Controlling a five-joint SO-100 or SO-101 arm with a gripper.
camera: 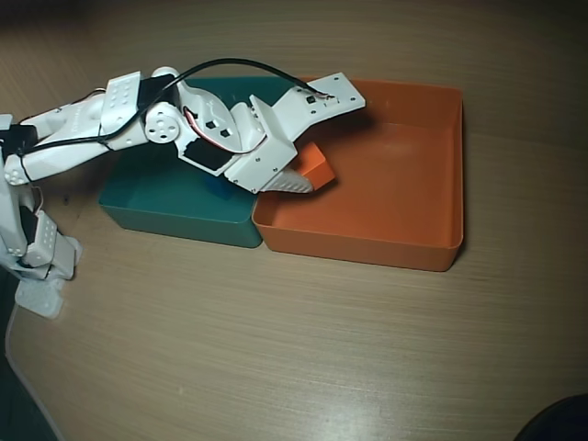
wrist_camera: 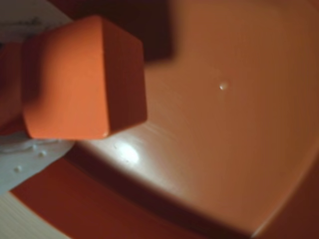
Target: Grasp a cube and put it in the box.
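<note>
Over left end of box (camera: 404,184), gripper (camera: 317,175) hangs with cube (wrist_camera: 82,79) clamped between jaws, clear of floor. Wrist view: cube close to lens, bare orange tray floor beneath, wall curving below. Teal tray (camera: 175,216) just beside box, touching at shared wall. Judgement: release step. Part jaws right here gently so cube doesn't bounce out.
</note>
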